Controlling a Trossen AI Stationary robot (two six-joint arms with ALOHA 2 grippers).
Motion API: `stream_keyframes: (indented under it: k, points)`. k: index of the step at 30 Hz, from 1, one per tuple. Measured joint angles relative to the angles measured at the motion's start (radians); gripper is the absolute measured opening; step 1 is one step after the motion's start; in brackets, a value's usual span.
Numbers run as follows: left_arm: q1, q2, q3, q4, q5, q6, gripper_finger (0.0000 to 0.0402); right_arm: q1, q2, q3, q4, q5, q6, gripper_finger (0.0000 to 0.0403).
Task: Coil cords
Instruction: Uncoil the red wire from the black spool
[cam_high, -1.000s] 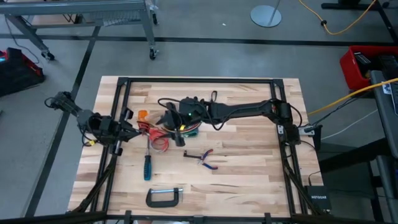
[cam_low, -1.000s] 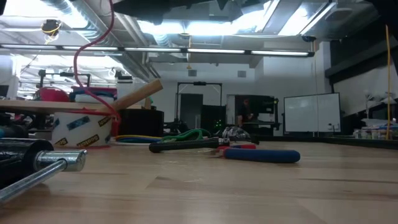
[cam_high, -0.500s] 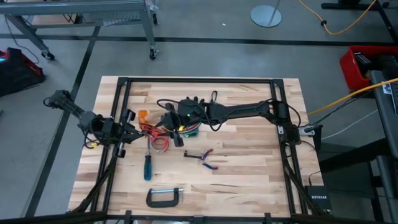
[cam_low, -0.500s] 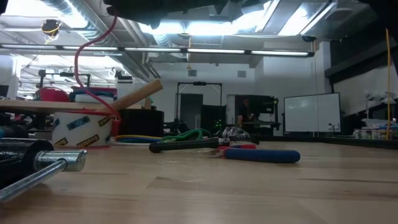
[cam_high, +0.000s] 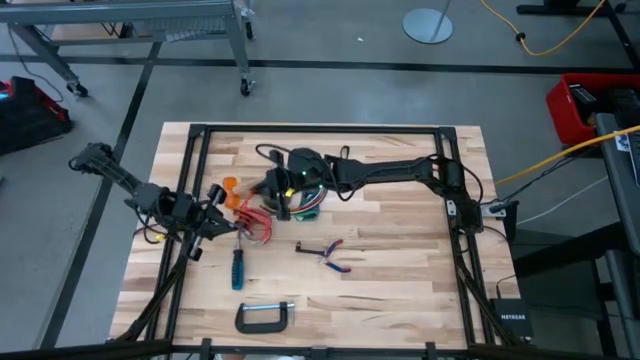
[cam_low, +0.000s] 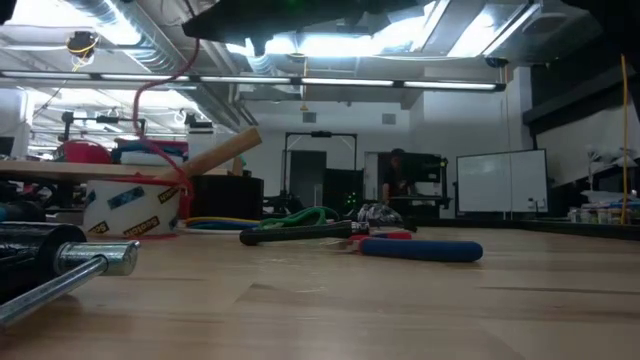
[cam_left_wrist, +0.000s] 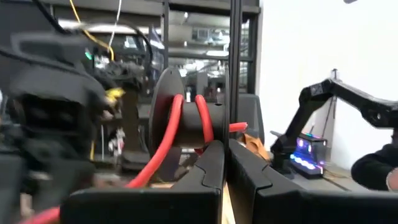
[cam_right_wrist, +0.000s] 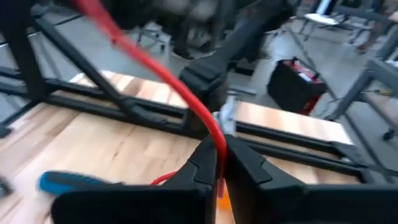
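A red cord (cam_high: 255, 218) lies in loose loops at the table's left middle, between my two grippers. My left gripper (cam_high: 220, 218) sits at its left side, shut (cam_left_wrist: 225, 152), with red strands (cam_left_wrist: 177, 118) arching just beyond the fingertips. My right gripper (cam_high: 272, 190) reaches in from the right, above the loops, and is shut on a strand (cam_right_wrist: 219, 158). In the low view the cord (cam_low: 140, 110) hangs down from above in a curve toward a labelled roll (cam_low: 130, 208). Any black cord is hidden. My left gripper has red strands just beyond its shut fingertips, and holds nothing. The fingers come roughly level from the table's left side, and the cord arches up past them. My right gripper pinches one red strand (cam_right_wrist: 214, 140) between its two fingers. The fingers come from the table's right, slanting slightly down. The strand rises away from them, lifted off the table.
A blue-handled screwdriver (cam_high: 237, 265), red-handled pliers (cam_high: 326, 252) and a C-clamp (cam_high: 265, 317) lie nearer the front edge. An orange piece (cam_high: 230, 186) and green cords (cam_high: 312, 202) sit by the right gripper. A black frame (cam_high: 190, 180) borders the table.
My right gripper has shut on the red strand and edged toward the table's far left. My left gripper has moved toward the table's right, closer to the red loops. The hanging part of the cord has shifted a little with them.
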Motion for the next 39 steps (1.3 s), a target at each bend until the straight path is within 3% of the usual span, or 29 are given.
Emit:
stream_keyframes:
  k: [9,13,17,23,31,39]
  points:
    - [0.000,0.066,0.000,-0.095,-0.047,-0.261,0.0000,-0.072,-0.025,0.000,0.096,0.004,0.025,0.0011]
    - [0.000,0.063,0.000,-0.234,-0.181,-0.420,0.0000,-0.096,-0.094,-0.001,0.008,0.019,0.027,0.0009]
    - [0.000,0.053,0.000,-0.321,-0.272,-0.466,0.0000,-0.101,-0.176,0.000,-0.180,0.069,0.021,0.0009]
    - [0.000,0.026,0.000,-0.296,-0.355,-0.379,0.0000,-0.086,-0.263,0.000,-0.489,0.095,0.029,0.0009]
    - [0.000,-0.012,0.000,-0.167,-0.425,-0.138,0.0000,0.003,-0.247,0.000,-0.775,0.097,0.107,0.0009]
    - [0.000,-0.038,0.000,0.074,-0.422,0.126,0.0000,0.085,-0.179,-0.065,-0.716,0.135,0.105,0.0009]
